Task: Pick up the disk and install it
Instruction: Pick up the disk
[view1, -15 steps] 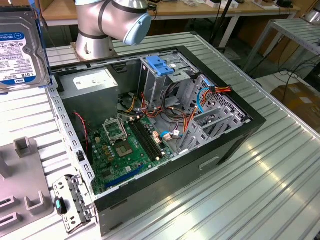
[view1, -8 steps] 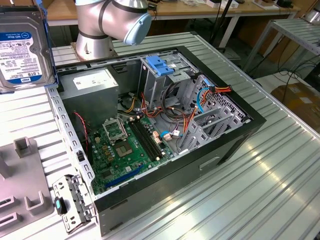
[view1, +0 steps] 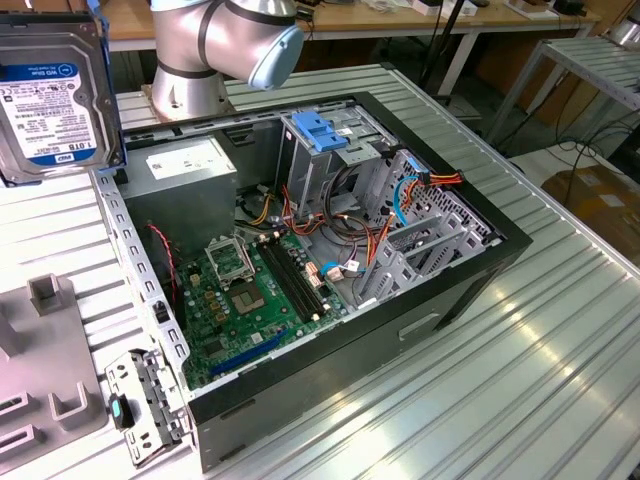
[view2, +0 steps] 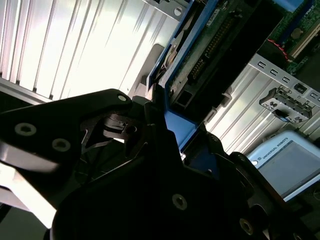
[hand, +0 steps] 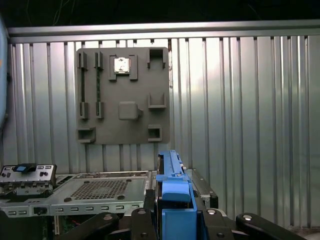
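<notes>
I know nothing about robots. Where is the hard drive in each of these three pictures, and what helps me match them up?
Exterior view: the disk is in the exterior view's upper left corner, label facing the camera.
Second wrist view: the disk shows its circuit-board side, just beyond the dark gripper.
First wrist view: the disk is edge-on, blue rail showing, clamped in the gripper.
Shared landmark: the metal bracket with a blue tab.

This is looking like a robotics lab or workshop: a robot arm (view1: 225, 45) is standing on a ribbed aluminium bench (view1: 560, 330), an opened computer case (view1: 440, 295) is lying beside it with a grey fixture plate (hand: 122, 95) nearby, and wooden worktables (view1: 400, 20), loose cables (view1: 590, 150) and a cardboard box (view1: 600, 200) are crowding the background.
</notes>
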